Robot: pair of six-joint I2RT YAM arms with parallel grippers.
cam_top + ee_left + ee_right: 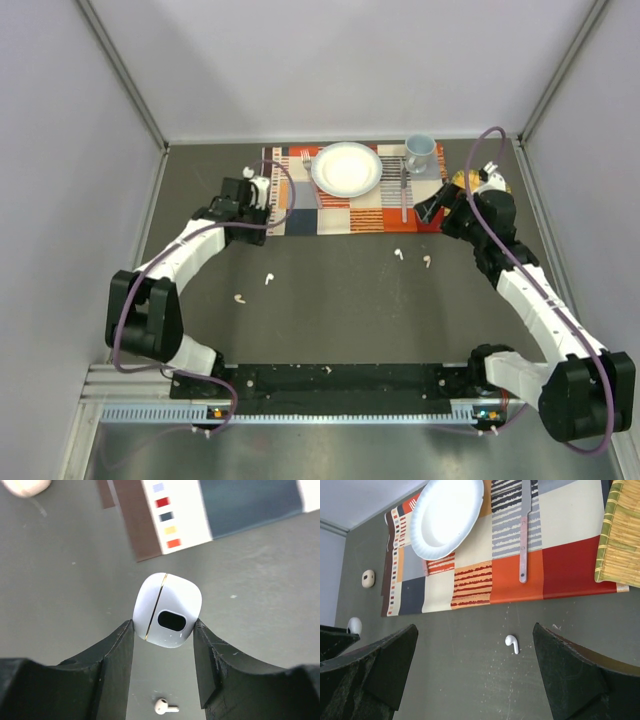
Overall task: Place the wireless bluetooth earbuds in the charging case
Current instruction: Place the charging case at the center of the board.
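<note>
My left gripper (163, 627) is shut on a closed white charging case (167, 610), its two fingers pressing the case's sides well above the dark table. A pale earbud (165, 707) lies on the table beneath that gripper. From above, the left gripper (258, 190) is at the placemat's left edge. Two earbuds (268, 279) (238, 297) lie left of centre and two more (398, 254) (427, 262) right of centre. My right gripper (475, 630) hangs open over the table, with a white earbud (512, 643) below and between its fingers, untouched. From above, the right gripper (435, 210) is at the placemat's right end.
A patchwork placemat (330, 215) at the back holds a white plate (347, 168), a fork (306, 160), a knife (404, 195) and a mug (420, 152). A beige case (368, 578) lies left of the placemat. A woven yellow-green mat (620, 530) lies at the right. Walls close in on both sides.
</note>
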